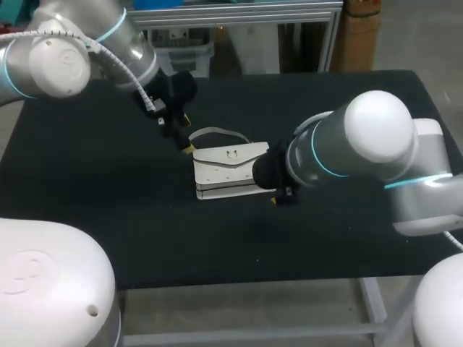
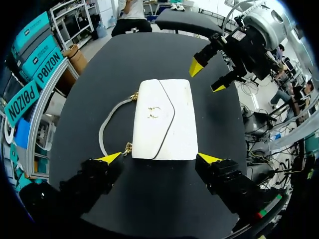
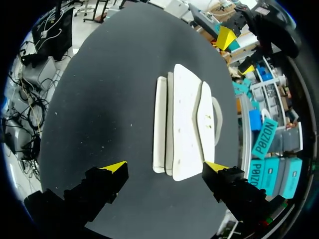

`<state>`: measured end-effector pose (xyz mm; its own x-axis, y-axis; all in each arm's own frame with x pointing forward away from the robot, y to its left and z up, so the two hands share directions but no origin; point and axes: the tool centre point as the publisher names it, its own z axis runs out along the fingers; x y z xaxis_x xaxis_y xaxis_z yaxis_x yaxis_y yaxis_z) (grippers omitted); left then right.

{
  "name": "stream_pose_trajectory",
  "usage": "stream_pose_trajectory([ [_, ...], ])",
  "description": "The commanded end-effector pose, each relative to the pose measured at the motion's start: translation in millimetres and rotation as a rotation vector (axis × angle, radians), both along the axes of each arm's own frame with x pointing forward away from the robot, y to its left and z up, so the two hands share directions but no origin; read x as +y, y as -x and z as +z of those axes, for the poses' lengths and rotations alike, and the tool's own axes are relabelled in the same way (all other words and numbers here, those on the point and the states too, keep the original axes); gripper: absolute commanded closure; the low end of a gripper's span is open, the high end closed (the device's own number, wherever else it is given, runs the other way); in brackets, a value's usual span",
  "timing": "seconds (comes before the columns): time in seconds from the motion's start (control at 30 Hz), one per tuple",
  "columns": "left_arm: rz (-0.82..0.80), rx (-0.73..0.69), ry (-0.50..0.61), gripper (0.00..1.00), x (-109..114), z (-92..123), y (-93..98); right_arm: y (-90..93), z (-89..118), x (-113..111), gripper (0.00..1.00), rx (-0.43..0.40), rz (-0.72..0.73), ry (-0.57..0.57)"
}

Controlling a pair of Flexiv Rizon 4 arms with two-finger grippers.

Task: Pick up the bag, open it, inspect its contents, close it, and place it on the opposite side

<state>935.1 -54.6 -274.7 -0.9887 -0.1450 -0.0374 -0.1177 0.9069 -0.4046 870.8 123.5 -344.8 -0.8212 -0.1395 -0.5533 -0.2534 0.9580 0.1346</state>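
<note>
A small white handbag [image 1: 228, 170] lies flat on the black table [image 1: 108, 181], flap closed, with a gold clasp and a grey strap [image 1: 217, 133] looped behind it. My left gripper [image 1: 182, 137] hangs open just off the bag's left end. In the left wrist view the bag [image 2: 164, 118] lies ahead of the open left gripper [image 2: 159, 158], its near edge level with the yellow tips. My right gripper [image 1: 278, 196] is at the bag's right end, mostly hidden by the arm. The right wrist view shows the bag [image 3: 185, 127] ahead of the open right gripper [image 3: 164, 167].
The black table carries nothing else. My two arms meet over its middle, the left from the back left, the right [image 1: 369, 144] from the right. My other arm's gripper [image 2: 212, 72] shows beyond the bag in the left wrist view.
</note>
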Motion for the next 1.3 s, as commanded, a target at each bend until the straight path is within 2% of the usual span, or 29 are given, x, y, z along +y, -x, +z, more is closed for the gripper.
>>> stream_pose_trajectory([
  [0.03, -0.084, -0.042, 0.028, 0.0, 3.1, -9.3, -1.7, -6.5, -12.0, 6.2, 0.0, -0.045, -0.005, -0.012],
  [0.07, -0.1, -0.042, 0.032, 0.0, 3.3, -10.2, -1.6, -7.0, -12.6, 6.7, 0.01, -0.049, -0.006, -0.01],
  [0.13, -0.128, -0.05, 0.018, 0.0, 0.7, -14.5, -3.5, -9.1, -13.5, 7.4, 0.11, -0.058, -0.01, -0.01],
  [0.4, -0.234, -0.075, -0.03, 0.0, -8.2, -22.6, -3.5, -20.0, -17.4, 6.1, 0.18, -0.07, -0.013, 0.011],
  [0.47, -0.256, -0.072, -0.031, 0.0, -8.5, -24.0, -5.7, -24.3, -17.7, 5.7, 0.26, -0.074, -0.015, 0.019],
  [0.53, -0.255, -0.066, -0.034, 0.0, -9.8, -25.5, -7.2, -28.3, -18.5, 5.5, 0.4, -0.077, -0.015, 0.023],
  [0.57, -0.268, -0.066, -0.034, 0.0, -9.5, -26.0, -7.9, -30.3, -19.1, 5.7, 0.44, -0.078, -0.014, 0.024],
  [0.63, -0.275, -0.064, -0.038, 0.0, -10.5, -27.9, -7.8, -33.8, -20.1, 6.1, 0.46, -0.08, -0.013, 0.026],
  [0.93, -0.307, -0.054, -0.058, 0.0, -11.4, -34.8, -11.9, -47.2, -27.4, 14.1, 0.44, -0.077, 0.02, 0.035],
  [1.13, -0.319, -0.043, -0.067, 0.0, -12.2, -39.4, -14.2, -52.3, -27.8, 14.5, 0.5, -0.079, 0.03, 0.047],
  [1.3, -0.329, -0.039, -0.069, 0.0, -13.2, -41.3, -15.5, -55.0, -26.9, 14.9, 0.51, -0.085, 0.037, 0.065],
])
